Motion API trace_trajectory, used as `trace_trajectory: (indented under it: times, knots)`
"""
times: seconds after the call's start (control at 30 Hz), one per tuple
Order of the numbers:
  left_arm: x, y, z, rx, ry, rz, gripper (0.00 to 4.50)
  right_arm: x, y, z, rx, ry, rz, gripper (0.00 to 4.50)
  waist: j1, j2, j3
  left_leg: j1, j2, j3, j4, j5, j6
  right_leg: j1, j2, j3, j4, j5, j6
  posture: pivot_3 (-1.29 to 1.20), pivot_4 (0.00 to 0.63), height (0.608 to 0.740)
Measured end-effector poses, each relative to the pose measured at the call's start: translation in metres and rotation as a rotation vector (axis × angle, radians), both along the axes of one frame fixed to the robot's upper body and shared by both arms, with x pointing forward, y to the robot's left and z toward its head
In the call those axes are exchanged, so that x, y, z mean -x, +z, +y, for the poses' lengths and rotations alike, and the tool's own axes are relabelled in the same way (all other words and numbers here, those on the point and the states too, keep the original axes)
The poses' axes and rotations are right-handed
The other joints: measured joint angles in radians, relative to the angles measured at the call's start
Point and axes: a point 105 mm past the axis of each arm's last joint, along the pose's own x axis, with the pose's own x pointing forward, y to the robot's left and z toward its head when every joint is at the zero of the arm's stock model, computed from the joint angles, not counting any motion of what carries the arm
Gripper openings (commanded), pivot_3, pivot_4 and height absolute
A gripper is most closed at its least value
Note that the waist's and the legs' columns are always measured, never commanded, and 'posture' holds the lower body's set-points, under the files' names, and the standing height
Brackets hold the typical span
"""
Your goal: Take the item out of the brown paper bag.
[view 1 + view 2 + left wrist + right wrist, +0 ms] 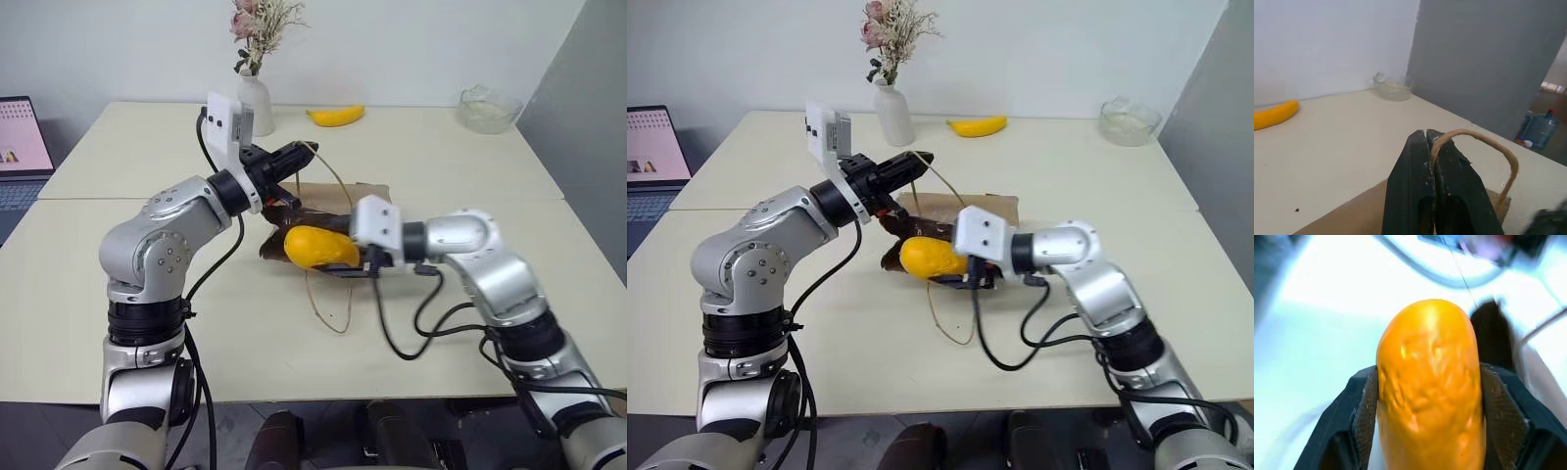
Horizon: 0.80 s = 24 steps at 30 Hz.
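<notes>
The task looks nearly finished. The right tool (364, 257) is clamped on the item (319, 247), its pads pressing both sides of the yellow-orange fruit, which hangs just outside the mouth of the brown paper bag (338, 196) and above the table (441, 166). The left tool (1431, 147) is pinched tight on one cord handle (1484, 142), holding the bag's mouth up. Judging from this, the item is clear of the bag or almost so; what remains is carrying it fully away and setting it down.
</notes>
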Motion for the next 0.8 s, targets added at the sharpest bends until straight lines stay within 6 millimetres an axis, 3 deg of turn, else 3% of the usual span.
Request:
trace_trajectory:
  times: [0.2,0.37,0.43,0.63,0.77,0.8]
  knots:
    - [-0.007,-0.003,0.006,0.007,0.044,0.005,0.0,-0.015,0.045,-0.073,-0.125,-0.242,0.016,2.7,0.003,0.0,0.0,0.0,0.0,0.001,0.0,0.0,0.0,0.0,0.0,0.0,-0.001,0.0,0.0,0.0,0.15,0.74]
    - [-0.013,-0.006,0.008,0.011,0.058,0.011,0.0,-0.042,0.039,-0.122,-0.01,-0.478,-0.053,2.7,0.0,0.0,0.0,0.0,-0.001,0.003,-0.001,0.0,0.0,0.0,0.0,0.002,-0.001,0.0,0.0,0.0,0.15,0.74]
    - [-0.014,-0.006,0.01,0.012,0.064,0.006,0.0,-0.059,0.021,-0.148,0.124,-0.595,-0.097,2.7,0.0,0.0,0.0,0.0,-0.001,0.004,-0.001,0.0,0.0,0.0,0.001,0.002,-0.002,0.0,0.0,0.0,0.15,0.74]
    - [-0.017,-0.005,0.009,0.013,0.068,0.001,0.0,-0.084,-0.063,-0.177,0.492,-0.622,-0.069,2.7,-0.004,0.0,0.001,0.0,0.0,0.004,-0.001,0.0,0.0,-0.001,0.001,0.003,-0.001,0.0,0.001,0.0,0.15,0.74]
    - [-0.018,-0.004,0.01,0.012,0.076,-0.006,0.0,-0.092,-0.082,-0.176,0.53,-0.604,-0.048,2.7,-0.005,0.0,0.001,0.0,0.0,0.005,-0.001,0.0,0.0,-0.001,0.001,0.003,-0.001,0.0,0.0,0.0,0.15,0.74]
    - [-0.018,-0.004,0.01,0.011,0.076,-0.006,0.0,-0.093,-0.082,-0.175,0.534,-0.597,-0.055,3.05,-0.004,0.0,0.001,0.0,0.0,0.004,-0.001,0.0,0.0,-0.001,0.001,0.003,-0.001,0.0,0.0,0.0,0.15,0.74]
